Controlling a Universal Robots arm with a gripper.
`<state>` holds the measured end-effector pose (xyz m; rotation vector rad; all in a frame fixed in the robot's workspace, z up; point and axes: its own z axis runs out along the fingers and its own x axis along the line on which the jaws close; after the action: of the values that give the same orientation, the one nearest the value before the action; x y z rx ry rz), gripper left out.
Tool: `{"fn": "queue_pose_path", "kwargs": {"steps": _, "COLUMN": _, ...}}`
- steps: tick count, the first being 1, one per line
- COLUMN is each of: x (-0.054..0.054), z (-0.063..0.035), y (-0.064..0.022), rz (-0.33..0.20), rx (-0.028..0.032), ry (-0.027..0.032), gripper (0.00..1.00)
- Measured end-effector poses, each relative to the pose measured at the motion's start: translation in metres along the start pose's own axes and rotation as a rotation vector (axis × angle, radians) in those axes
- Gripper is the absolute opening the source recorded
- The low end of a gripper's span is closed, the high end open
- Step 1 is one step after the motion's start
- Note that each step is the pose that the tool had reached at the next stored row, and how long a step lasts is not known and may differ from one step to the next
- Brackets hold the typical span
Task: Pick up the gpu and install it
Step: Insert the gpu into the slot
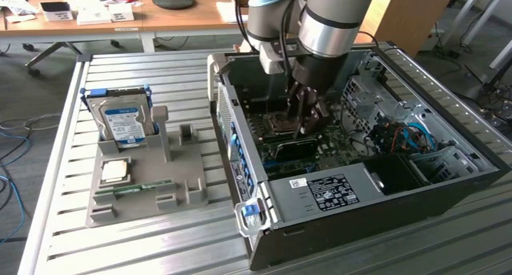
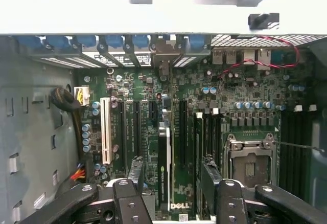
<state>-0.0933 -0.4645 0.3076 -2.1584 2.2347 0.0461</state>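
Gpu edge-on between open end effector fingers.

White letters spelling "DELL" stand out beside the thin dark upright circuit card seated in the green motherboard. The black label on the grey metal power-supply box carries print too small to read.

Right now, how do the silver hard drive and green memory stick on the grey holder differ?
The silver hard drive with the blue-white label stands upright; the narrow green memory stick lies low, lengthwise. The drive is broad and boxy; the stick thin and long. Both sit in the grey holder, outside the computer case.
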Motion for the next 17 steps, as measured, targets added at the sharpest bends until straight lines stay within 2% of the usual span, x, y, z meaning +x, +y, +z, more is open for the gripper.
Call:
{"fn": "queue_pose_path", "kwargs": {"steps": 9, "x": -0.001, "z": -0.0144, "y": 0.0, "rz": 0.0, "rx": 0.0, "ry": 0.0, "gripper": 0.57}}
{"fn": "queue_pose_path", "kwargs": {"steps": 17, "x": -0.001, "z": -0.016, "y": 0.0, "rz": 0.0, "rx": -0.0001, "ry": 0.0002, "gripper": 0.57}}
